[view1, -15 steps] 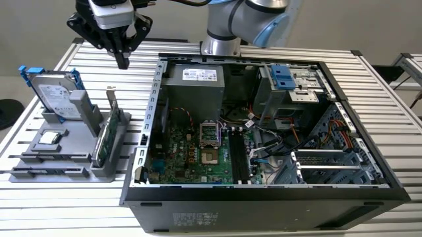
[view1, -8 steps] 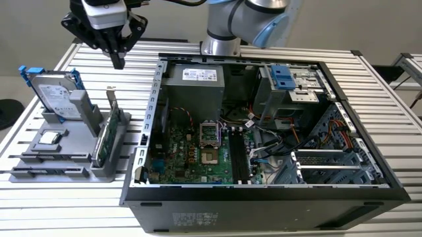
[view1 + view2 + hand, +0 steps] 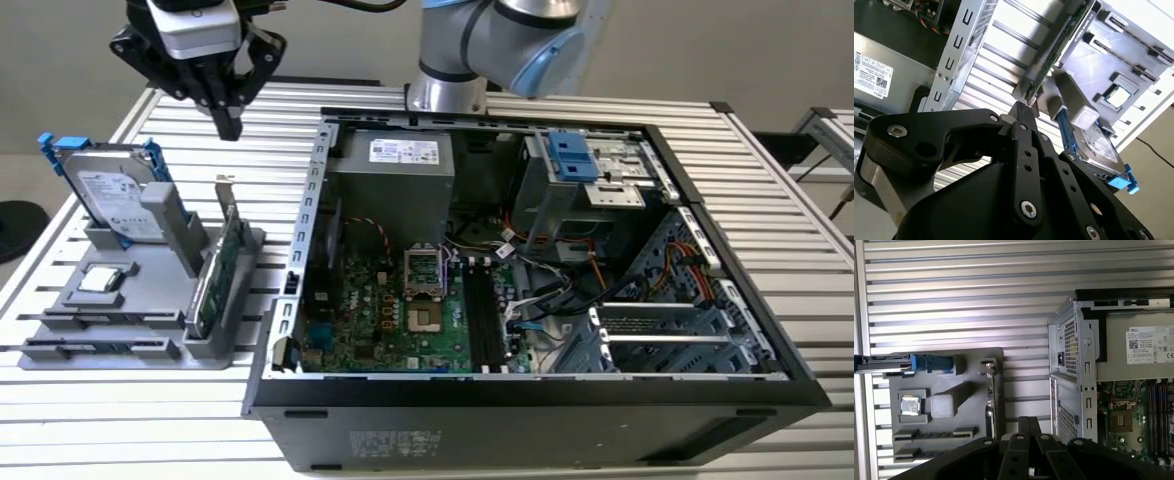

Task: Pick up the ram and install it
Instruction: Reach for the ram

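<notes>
The fingers were pinched fully shut, tips together, holding nothing. They hung high over the counter at 11 o'clock in the exterior view, tips down, above the gap between the grey fixture and the case. The ram was not in hand. Best read: it was the thin dark strip seated in 1 of the low holders at the fixture's 6 o'clock end, well apart from the fingers. I could not tell a stick from an empty groove for sure. The green card stood on edge nearest the fingers, with the hard drive upright at its 9 o'clock. The open case lay at the fixture's 3 o'clock, with its memory slots mid-board.

Risks, as a judgement:
- Shut fingers cannot take a thin stick and would knock it.
- A low pass could clip the tall card or drive.
- An off-centre grip would tilt the ram and jam it in a slot.

Counts: 1 set of fingers, 1 fixture, 2 low holders, 1 card, 1 drive, 1 case.
</notes>
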`<state>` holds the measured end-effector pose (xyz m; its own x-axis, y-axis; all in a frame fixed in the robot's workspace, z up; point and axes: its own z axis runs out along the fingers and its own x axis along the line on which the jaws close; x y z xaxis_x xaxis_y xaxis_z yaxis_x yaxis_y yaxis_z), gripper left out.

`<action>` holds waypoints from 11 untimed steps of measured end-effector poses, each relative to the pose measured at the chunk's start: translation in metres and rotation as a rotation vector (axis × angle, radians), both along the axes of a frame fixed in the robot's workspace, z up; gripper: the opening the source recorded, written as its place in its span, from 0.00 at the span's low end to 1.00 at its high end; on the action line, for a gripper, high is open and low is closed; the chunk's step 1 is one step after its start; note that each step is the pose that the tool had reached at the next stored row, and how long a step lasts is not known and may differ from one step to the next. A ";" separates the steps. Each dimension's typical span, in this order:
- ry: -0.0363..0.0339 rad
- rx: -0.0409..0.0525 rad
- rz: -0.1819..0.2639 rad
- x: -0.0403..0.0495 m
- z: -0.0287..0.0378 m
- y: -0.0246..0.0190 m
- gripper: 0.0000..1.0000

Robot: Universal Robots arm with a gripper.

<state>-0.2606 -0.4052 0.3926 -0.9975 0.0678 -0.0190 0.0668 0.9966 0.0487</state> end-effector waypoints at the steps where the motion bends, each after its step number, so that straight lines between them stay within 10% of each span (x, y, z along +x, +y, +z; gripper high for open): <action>1: 0.0000 0.0000 0.000 -0.0011 0.0000 -0.0001 0.00; 11: 0.0000 0.0000 0.001 -0.0141 0.0000 -0.0007 0.00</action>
